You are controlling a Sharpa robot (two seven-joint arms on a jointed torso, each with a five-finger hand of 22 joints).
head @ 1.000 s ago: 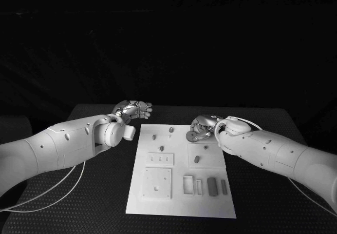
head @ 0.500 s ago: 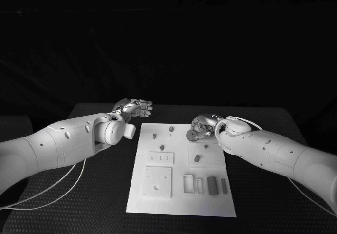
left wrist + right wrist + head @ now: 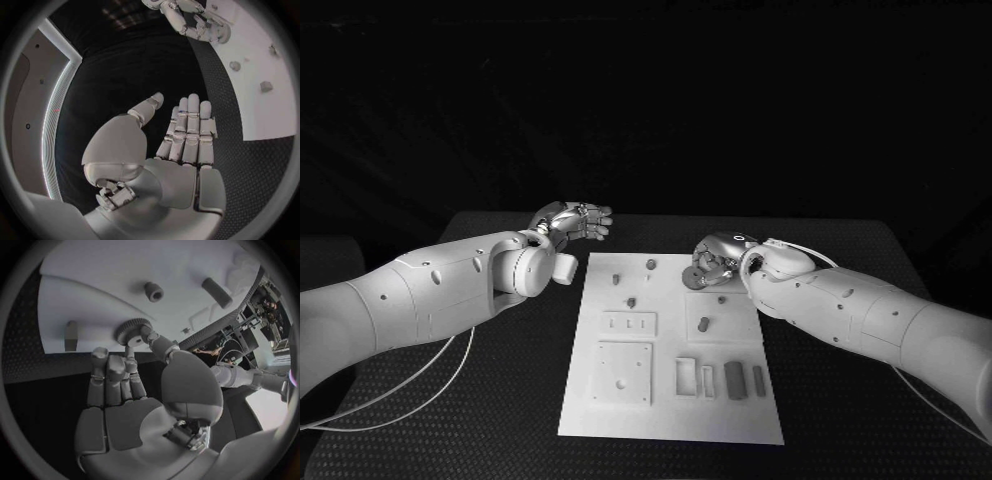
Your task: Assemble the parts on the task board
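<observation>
A dark tabletop [image 3: 473, 400] carries the white board [image 3: 668, 410] at its middle; small parts [image 3: 707, 324] are seen standing on the board; a toothed gear [image 3: 130, 330] is pinched between thumb and fingertip of the right hand [image 3: 714, 264] at the board's far right edge; the left hand [image 3: 574, 223] is held off the board's far left corner, fingers straight and holding nothing.
</observation>
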